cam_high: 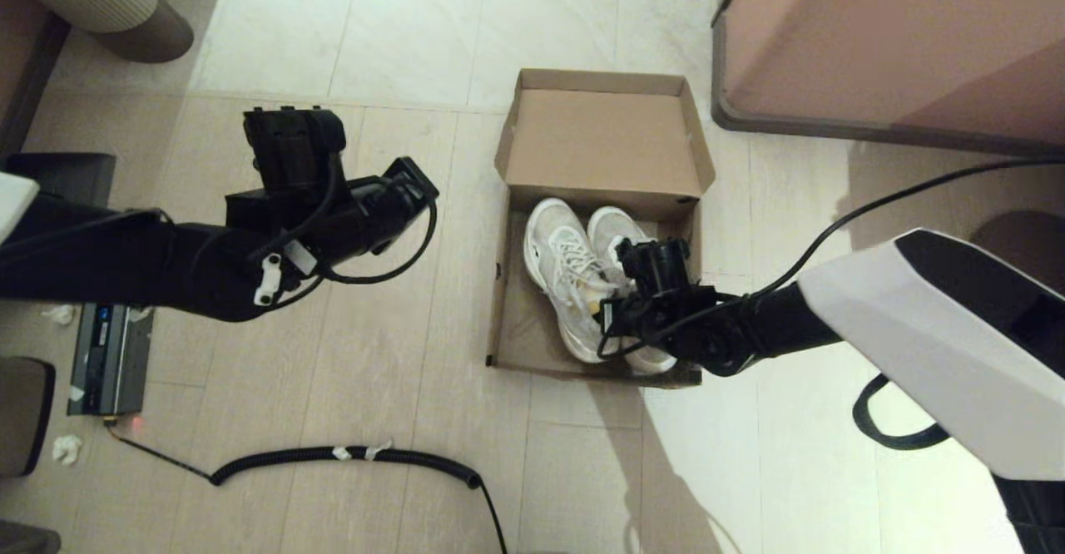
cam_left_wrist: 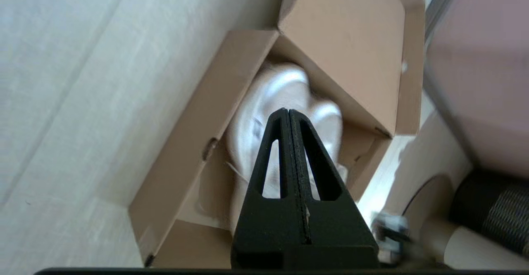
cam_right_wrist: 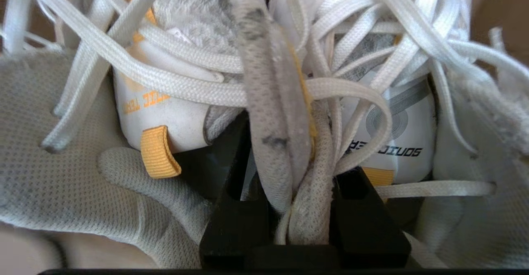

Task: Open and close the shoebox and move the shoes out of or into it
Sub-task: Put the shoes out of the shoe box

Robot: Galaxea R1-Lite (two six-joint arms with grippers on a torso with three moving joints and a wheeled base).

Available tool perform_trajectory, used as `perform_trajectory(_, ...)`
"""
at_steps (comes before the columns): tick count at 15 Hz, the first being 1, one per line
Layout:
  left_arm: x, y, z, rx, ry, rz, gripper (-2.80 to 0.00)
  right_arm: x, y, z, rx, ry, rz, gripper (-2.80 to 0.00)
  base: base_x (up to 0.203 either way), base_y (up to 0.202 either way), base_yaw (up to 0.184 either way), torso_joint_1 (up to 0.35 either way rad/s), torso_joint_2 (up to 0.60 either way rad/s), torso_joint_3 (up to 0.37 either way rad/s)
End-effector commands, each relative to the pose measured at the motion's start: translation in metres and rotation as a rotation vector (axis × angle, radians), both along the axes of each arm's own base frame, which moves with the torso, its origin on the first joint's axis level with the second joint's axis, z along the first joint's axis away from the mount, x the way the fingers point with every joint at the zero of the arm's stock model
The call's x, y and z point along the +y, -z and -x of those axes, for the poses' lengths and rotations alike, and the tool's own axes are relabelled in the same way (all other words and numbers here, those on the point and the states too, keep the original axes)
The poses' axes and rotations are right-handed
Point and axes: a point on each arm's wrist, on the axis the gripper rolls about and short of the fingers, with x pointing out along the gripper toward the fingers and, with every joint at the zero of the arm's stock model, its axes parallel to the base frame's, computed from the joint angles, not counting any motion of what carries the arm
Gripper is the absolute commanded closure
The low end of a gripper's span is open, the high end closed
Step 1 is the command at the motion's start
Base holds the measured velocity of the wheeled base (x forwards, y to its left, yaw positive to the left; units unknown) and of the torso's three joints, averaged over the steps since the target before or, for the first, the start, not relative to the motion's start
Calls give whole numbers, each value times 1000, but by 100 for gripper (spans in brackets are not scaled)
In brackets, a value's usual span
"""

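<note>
Right hand point(cam_high: 620, 288) reaches into shoebox point(cam_high: 509, 288) — apparently clenching both shoes' point(cam_high: 566, 271) collars

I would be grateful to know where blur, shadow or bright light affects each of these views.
Head view: bright light and dark shadow meet on the floor beside the brown cardboard shoebox. Left wrist view: the white lace-up sneakers are blurred. Right wrist view: sharp.

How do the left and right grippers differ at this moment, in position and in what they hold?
The right gripper is down inside the open shoebox, while the left gripper hangs over the floor beside the box. The right one is clamped on the collars of the shoes, pinching them together; the left is shut on nothing. Both are black with wedge-shaped fingers.
</note>
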Motion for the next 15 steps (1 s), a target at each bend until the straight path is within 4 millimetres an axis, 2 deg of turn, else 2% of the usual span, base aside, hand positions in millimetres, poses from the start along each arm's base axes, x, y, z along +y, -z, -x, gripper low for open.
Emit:
perform_trajectory(1,8,-11,5,-27,-16,16,0,-8,-61,24,-69,-14,-69,0,0,0,0,0,0,0)
perform_trajectory(5,14,-6,14,-1,-50,4,0,-33,-140,83,-22,-8,-170,0,0,0,0,0,0,0)
perform_trajectory(9,32,2,30,24,-92,-4,0,-89,-195,131,-51,113,-243,0,0,0,0,0,0,0)
perform_trajectory(10,39,4,30,16,-110,-6,0,-109,-199,134,-47,171,-234,0,0,0,0,0,0,0)
perform_trajectory(12,50,4,28,7,-142,-6,0,-144,-195,126,-34,289,-204,0,0,0,0,0,0,0)
perform_trajectory(15,57,-1,30,-6,-155,0,0,-193,-160,87,35,455,-136,0,0,0,0,0,0,0)
